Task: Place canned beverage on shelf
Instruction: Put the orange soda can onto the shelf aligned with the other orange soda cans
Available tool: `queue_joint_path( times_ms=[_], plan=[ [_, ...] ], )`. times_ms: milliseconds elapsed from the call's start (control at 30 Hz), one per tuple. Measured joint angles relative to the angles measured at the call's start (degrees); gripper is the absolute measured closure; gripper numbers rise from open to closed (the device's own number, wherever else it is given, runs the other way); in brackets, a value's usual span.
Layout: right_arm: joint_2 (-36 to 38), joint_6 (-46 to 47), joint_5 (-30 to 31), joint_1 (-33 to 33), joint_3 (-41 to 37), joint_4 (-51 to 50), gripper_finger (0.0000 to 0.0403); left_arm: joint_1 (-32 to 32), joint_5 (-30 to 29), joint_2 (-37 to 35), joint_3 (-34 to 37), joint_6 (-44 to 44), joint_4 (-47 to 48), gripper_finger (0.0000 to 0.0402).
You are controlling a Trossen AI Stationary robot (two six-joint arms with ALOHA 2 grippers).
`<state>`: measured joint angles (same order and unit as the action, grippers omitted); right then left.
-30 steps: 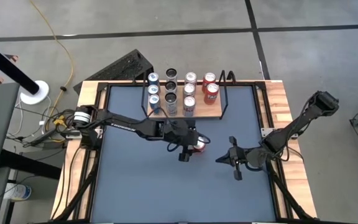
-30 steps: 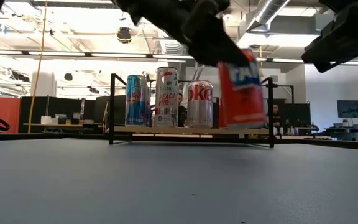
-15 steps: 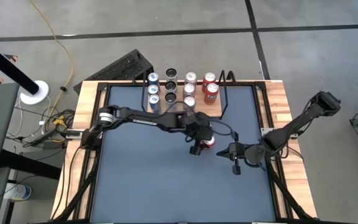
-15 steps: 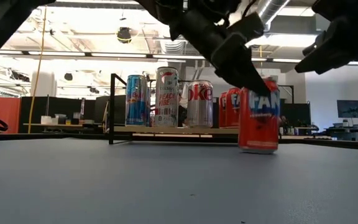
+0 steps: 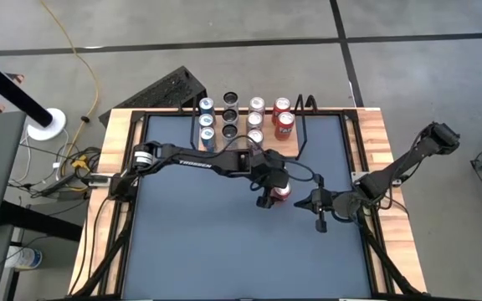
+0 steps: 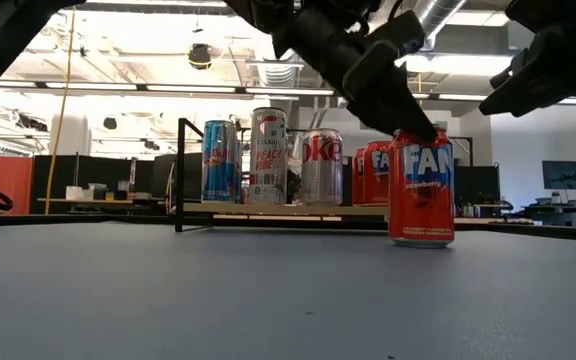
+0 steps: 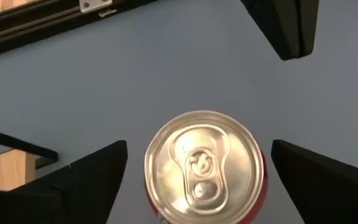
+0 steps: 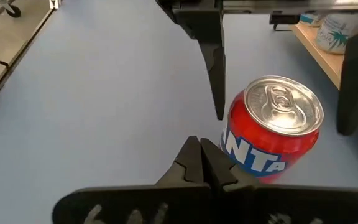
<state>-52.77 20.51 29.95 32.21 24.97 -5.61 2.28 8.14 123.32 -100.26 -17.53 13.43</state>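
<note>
A red Fanta can [image 5: 281, 192] stands upright on its base on the grey-blue tabletop, right of the middle; it also shows in the low view [image 6: 421, 190]. My left gripper [image 7: 199, 177] is open above it. One finger [image 8: 216, 74] stands on each side of the can's top [image 7: 204, 165], with a gap between finger and can on both sides. My right gripper [image 8: 201, 155] is shut, above the table just right of the can [image 8: 272, 130] and pointing at it. The light-wood shelf [image 5: 268, 153] in its black frame stands at the far edge and holds several cans.
Cans stand in rows on the shelf [image 6: 308, 208], with red ones at its right end [image 5: 284, 117]. The black frame rail [image 5: 301, 125] rises at the shelf's right. Bare tabletop [image 5: 199, 242] lies near and left of the can.
My left gripper has carried the red can toward the table's right edge and down. The can was lifted and tilted; now it stands upright on the tabletop. My right gripper has shifted a little toward the far edge, next to the can.
</note>
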Motion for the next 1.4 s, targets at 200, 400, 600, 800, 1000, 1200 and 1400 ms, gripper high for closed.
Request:
queue_joint_path(
  times_ms=[200, 400, 600, 800, 1000, 1200, 1400],
  plan=[
    [0.0, 1.0, -0.1, -0.2, 0.0, 0.1, 0.0403, 0.0, -2.2, -4.4, -1.1, 0.0, 4.6, 0.0021],
    [0.0, 1.5, -0.1, -0.2, 0.0, 0.2, 0.0403, -0.4, -8.5, -13.3, -1.2, 3.4, 17.5, 0.0021],
    [0.5, 1.5, -0.1, -2.2, 0.0, 1.5, 0.0403, -3.0, -16.0, -24.0, 3.1, 9.9, 30.0, 0.002],
    [0.8, 1.9, -0.1, -5.9, 0.8, 1.5, 0.0391, -8.4, -22.2, -43.1, 26.3, 18.0, 19.6, 0.002],
    [0.8, 0.6, -3.8, -10.0, 4.4, 1.0, 0.033, -13.6, -26.8, -65.6, 55.3, 24.3, -6.0, 0.0019],
    [0.6, -1.5, -4.9, -12.7, 7.2, 1.1, 0.0242, -16.4, -29.9, -84.6, 77.9, 28.0, -25.3, 0.0019],
    [0.6, 1.0, -5.1, -13.2, 7.5, 0.8, 0.0151, -16.4, -31.1, -98.9, 87.6, 26.8, -26.9, 0.0019]
  ],
)
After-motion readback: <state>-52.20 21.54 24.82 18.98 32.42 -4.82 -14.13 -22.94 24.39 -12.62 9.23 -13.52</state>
